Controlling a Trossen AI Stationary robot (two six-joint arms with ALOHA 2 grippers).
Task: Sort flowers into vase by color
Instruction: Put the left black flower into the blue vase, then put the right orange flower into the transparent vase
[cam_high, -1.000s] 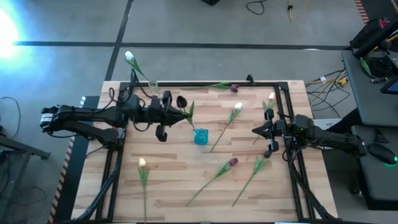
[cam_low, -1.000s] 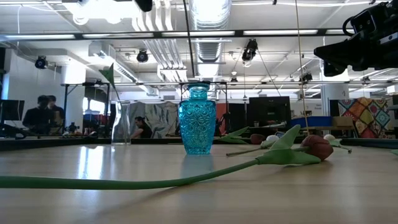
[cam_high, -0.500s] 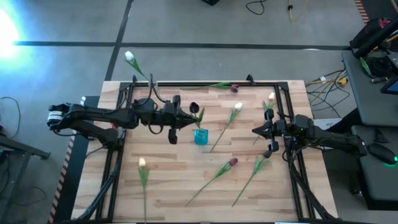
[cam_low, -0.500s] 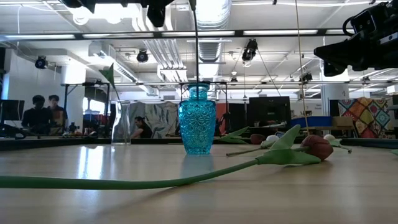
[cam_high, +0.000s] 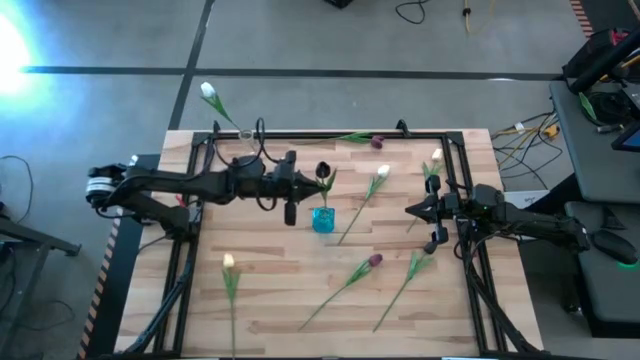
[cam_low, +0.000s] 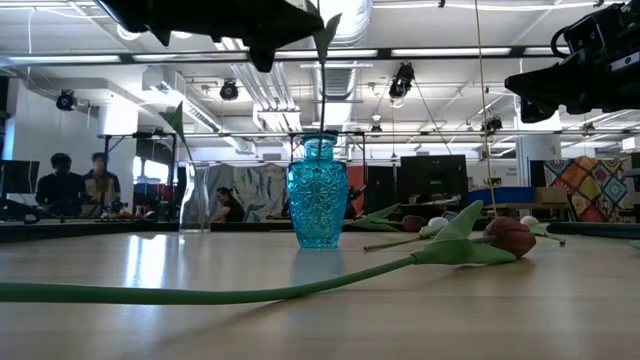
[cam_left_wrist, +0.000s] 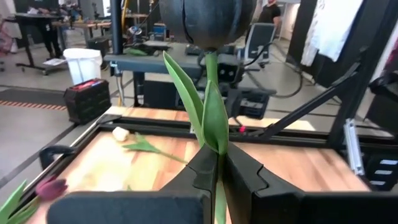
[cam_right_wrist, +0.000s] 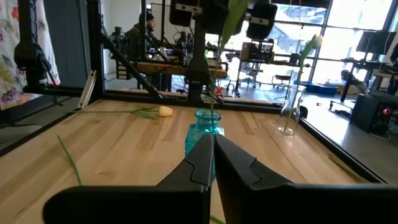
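My left gripper (cam_high: 305, 186) is shut on a dark purple tulip (cam_high: 322, 172) above the blue glass vase (cam_high: 323, 219). In the low view the tulip's stem (cam_low: 322, 100) runs straight down from the gripper (cam_low: 275, 25) to the vase's mouth (cam_low: 319, 140). A clear glass vase (cam_high: 245, 136) at the far left edge holds a white tulip (cam_high: 208, 92). My right gripper (cam_high: 410, 210) is shut and empty at the table's right side, pointing at the blue vase (cam_right_wrist: 200, 134). My left gripper pinches the purple tulip's stem (cam_left_wrist: 217, 163) between its two fingers, just below the leaves and the dark head (cam_left_wrist: 208, 22). The fingers come level from the table's left and lie across the stem. The tulip stands upright, head up, lifted clear of the table.
Loose tulips lie on the table: a white one (cam_high: 383, 172) right of the blue vase, a cream one (cam_high: 437, 155) by my right gripper, purple ones (cam_high: 377, 142) (cam_high: 375, 260), a white one (cam_high: 228, 262) near left. A black frame (cam_high: 330, 135) rims the table.
My left gripper has gone toward the table's right edge and come lower, carrying the purple tulip upright from left of the blue vase to over it. The stem now stands in line with the vase's mouth.
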